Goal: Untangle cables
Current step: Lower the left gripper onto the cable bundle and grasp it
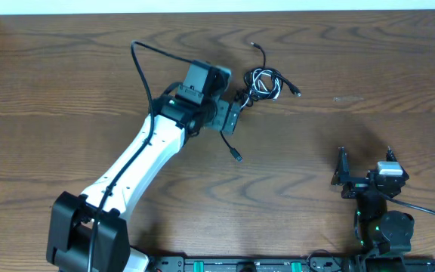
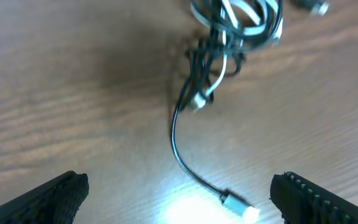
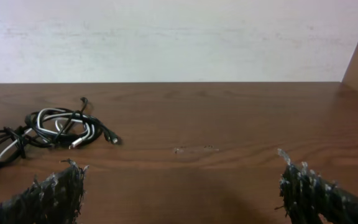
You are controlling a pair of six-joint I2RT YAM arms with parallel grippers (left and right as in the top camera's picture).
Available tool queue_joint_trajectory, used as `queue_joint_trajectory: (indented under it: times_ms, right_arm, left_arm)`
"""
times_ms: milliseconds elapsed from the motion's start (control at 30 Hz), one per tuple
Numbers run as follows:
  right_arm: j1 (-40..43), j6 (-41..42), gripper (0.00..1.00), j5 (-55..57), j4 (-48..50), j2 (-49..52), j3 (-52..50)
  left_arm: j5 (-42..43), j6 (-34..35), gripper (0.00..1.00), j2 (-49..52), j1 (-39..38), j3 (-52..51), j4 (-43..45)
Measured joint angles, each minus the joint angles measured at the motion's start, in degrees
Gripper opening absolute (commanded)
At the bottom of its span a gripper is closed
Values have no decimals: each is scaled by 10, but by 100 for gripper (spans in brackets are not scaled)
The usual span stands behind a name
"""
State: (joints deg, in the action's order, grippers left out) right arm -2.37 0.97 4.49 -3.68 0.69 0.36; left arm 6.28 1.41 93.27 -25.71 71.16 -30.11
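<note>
Hovering the left gripper (image 1: 236,115), jaws spread and empty, just beside the tangled cables (image 1: 265,81) lying near the table's (image 1: 353,75) far edge. Resting the right gripper (image 1: 365,163), likewise released, toward the near right corner.

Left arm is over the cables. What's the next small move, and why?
I'd probably lower the left gripper onto the loose black cable and close. Its jaws stand open and empty, and that strand trails free of the tangle toward them. The right gripper sits open, far from it.
</note>
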Motion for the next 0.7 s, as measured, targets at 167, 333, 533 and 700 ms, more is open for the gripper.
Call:
queue_joint_trajectory:
  times_ms: [167,333,533,700]
  right_arm:
    - [0,0,99,0,0,0,0]
    - [0,0,99,0,0,0,0]
    - [0,0,99,0,0,0,0]
    - [0,0,99,0,0,0,0]
  left_arm:
    - [1,21,99,8,0,30,-3]
    - [3,31,99,71,0,100,-46]
    - [5,31,99,174,0,202,-107]
    - [5,31,99,224,-9,228,-101]
